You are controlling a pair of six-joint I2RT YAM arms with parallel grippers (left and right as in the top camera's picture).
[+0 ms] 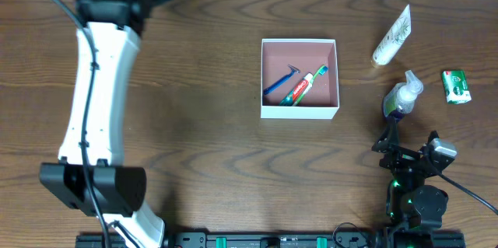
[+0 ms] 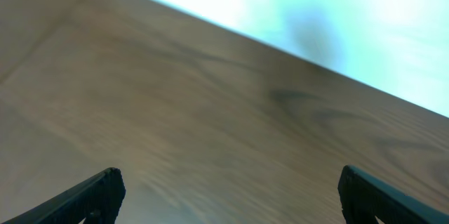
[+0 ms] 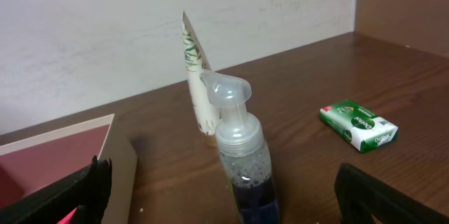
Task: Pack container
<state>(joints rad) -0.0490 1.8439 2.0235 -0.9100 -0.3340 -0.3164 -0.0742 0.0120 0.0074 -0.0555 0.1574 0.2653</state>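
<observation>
The container (image 1: pixel 299 110), a shallow white box with a pink inside, stands mid-table and holds a blue razor, a green toothbrush and a red-green toothpaste tube (image 1: pixel 306 86). To its right stands a clear pump bottle (image 1: pixel 402 96) with dark blue liquid. My right gripper (image 1: pixel 410 141) sits just in front of the bottle, open. In the right wrist view the bottle (image 3: pixel 242 161) stands between and slightly ahead of the spread fingers (image 3: pixel 382 196), with the container's corner (image 3: pixel 105 129) at the left. My left gripper (image 2: pixel 228 196) is open and empty over bare wood at the far left of the table.
A white tube (image 1: pixel 391 36) stands on its cap behind the bottle, and a green soap box (image 1: pixel 456 86) lies near the right edge. Both also show in the right wrist view: the tube (image 3: pixel 196 76) and the soap box (image 3: pixel 358 126). The left arm (image 1: pixel 97 85) stretches along the left side.
</observation>
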